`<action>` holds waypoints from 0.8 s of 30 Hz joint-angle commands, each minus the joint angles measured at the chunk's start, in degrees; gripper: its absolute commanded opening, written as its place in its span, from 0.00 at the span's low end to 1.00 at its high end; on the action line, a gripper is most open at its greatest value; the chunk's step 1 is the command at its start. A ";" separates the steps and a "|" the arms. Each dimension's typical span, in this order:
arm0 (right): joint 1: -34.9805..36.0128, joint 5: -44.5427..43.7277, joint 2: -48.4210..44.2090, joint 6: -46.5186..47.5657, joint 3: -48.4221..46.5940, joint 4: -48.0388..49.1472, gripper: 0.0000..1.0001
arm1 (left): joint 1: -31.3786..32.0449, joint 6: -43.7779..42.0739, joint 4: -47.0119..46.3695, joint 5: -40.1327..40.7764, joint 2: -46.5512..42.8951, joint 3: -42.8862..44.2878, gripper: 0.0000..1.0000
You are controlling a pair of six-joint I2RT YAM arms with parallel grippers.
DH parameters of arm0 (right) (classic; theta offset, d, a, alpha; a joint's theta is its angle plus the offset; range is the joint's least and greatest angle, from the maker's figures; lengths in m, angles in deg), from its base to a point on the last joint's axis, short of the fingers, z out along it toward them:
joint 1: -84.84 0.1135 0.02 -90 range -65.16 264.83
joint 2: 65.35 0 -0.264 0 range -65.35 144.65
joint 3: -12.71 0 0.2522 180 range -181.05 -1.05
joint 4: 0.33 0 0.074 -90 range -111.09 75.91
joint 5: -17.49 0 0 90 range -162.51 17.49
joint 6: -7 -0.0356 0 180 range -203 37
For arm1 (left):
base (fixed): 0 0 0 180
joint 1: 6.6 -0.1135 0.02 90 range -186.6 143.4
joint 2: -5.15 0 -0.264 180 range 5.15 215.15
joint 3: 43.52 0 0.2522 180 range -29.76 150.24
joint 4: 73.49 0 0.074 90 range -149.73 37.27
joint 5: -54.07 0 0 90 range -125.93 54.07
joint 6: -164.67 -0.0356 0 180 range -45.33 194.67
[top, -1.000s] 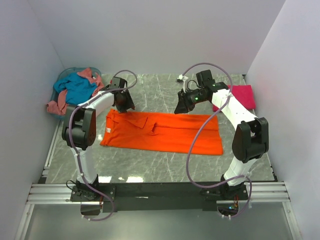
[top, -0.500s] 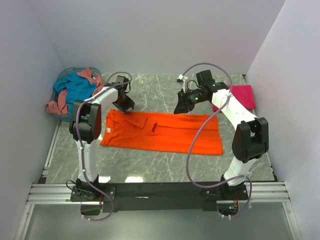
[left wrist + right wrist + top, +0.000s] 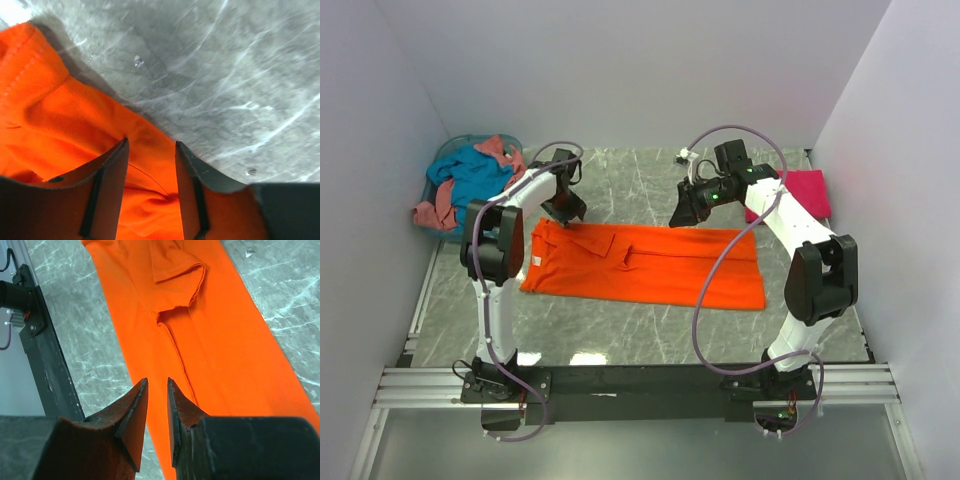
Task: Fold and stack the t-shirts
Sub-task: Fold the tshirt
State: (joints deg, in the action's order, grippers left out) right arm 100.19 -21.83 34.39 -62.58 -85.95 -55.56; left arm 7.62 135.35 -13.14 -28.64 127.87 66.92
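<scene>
Left gripper: the left gripper (image 3: 151,145) has its two black fingers (image 3: 112,190) apart, set down astride the far edge of the bright orange short-sleeved cloth t-shirt (image 3: 50,125). Cloth lies in the gap, but nothing is pinched.
Right gripper: the right gripper (image 3: 157,382) hangs above the orange t-shirt, its fingers nearly together with a thin slit between them, holding nothing.
Orange t-shirt's place: it lies flat on the grey marbled table (image 3: 650,180), lengthwise between the two arms. It is already narrowed to a long strip with a folded-in sleeve (image 3: 177,262) on top, and the white neck label (image 3: 533,258) is at the left end.
Handling: it looks soft, light and limp. Lifted at one point it would likely sag and spill its fold, and on the smooth stone the thin layers may slide instead of bunching.
Where to hold: the best places seem to be the far edge near each end, collar side for the left gripper and hem side for the right. Each pinch should go through all the layers.
Left arm pose: stretched well forward, with the wrist tipped down at the strip's far left corner.
Right arm pose: elbow raised and forearm reaching inward, with the gripper angled down over the far edge about midway along.
Other shirts: a folded magenta-pink t-shirt (image 3: 802,190) lies on the table at the far right. A crumpled teal-blue t-shirt (image 3: 475,178) and a salmon-pink t-shirt (image 3: 435,210) are in and over the pale blue round basket (image 3: 445,155) at the far left.
</scene>
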 commanded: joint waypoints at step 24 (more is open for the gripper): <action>-1.38 2.85 -2.98 -0.56 0.35 1.22 0.29 | 0.11 1.54 5.00 1.67 5.15 4.74 0.46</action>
State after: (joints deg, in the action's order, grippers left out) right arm 99.42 -20.54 34.31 -62.82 -85.34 -55.25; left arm 7.55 136.79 -9.52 -27.96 130.38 69.22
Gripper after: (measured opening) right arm 0.293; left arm 0.469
